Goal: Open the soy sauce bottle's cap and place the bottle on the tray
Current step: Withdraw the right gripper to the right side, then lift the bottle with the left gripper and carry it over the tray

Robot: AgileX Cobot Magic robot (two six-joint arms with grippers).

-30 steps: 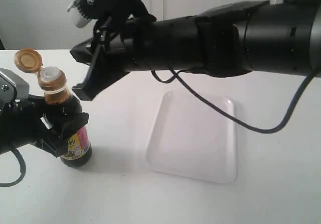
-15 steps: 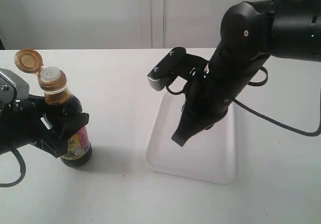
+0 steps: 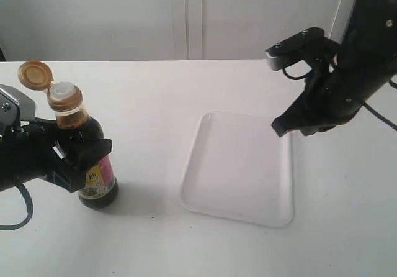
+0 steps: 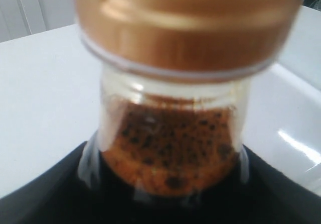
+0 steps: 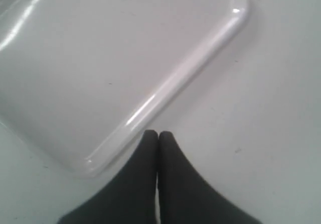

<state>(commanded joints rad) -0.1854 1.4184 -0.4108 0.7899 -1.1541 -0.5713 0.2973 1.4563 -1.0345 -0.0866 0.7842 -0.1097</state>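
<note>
- Right arm has pulled back from over the tray (image 3: 239,202) to the far right. The right hand (image 3: 282,129) now hangs just past the tray's far-right rim.
- Right hand: fingers pressed flat together, nothing between them (right wrist view only).
- Left hand (image 3: 77,156): clenched around the body of the soy sauce bottle (image 3: 93,165), unchanged from before.
- Bottle stands upright on the tabletop (image 3: 155,90) at the left edge of the scene, apart from the tray. Bare tabletop lies between it and the tray's left rim.
- Cap (image 3: 35,75) is flipped back on its hinge, white spout (image 3: 62,90) exposed. This shows in the exterior view only.
- Left wrist view gives only the golden collar and neck, blurred, with brown foam over dark liquid in the neck.
- Tray rim corner shows beside the right fingertips (image 5: 150,143).
</note>
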